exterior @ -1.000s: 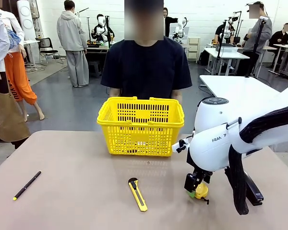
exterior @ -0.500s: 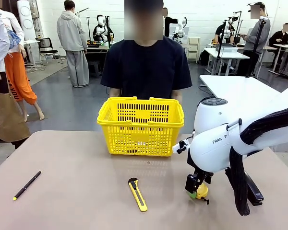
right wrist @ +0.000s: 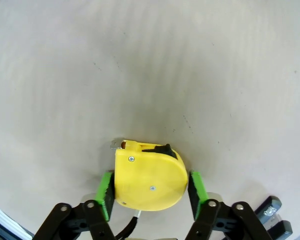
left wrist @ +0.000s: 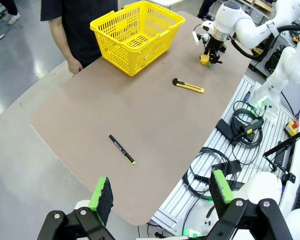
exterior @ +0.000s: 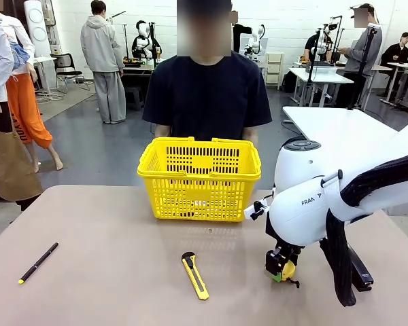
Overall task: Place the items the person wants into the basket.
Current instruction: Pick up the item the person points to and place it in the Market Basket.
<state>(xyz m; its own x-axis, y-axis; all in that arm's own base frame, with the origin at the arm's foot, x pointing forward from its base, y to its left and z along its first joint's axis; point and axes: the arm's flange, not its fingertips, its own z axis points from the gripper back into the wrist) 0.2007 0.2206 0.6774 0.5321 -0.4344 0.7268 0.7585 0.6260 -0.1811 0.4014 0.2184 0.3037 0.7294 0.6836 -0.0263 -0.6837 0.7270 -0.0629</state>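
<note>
R hand (right wrist: 150, 189) is clamped on the tape measure (right wrist: 150, 181), green pads flush on both flanks. It's low on the counter (exterior: 109, 272), lower right of front frame, right of the utility knife (exterior: 195, 275). L hand (left wrist: 160, 192) gapes wide, empty, held high & well apart from the items.

Step, as I read it: lift & carry to the basket (exterior: 199, 178), upper centre. Go straight up first so the case doesn't twist in the pads, clear the rim, release low inside.

Tape measure: broad screwed face toward wrist cam, hook tip pointing upper left of that frame; roundish, no real long axis. Knife's long axis runs upper left to lower right, black end toward basket.
</note>
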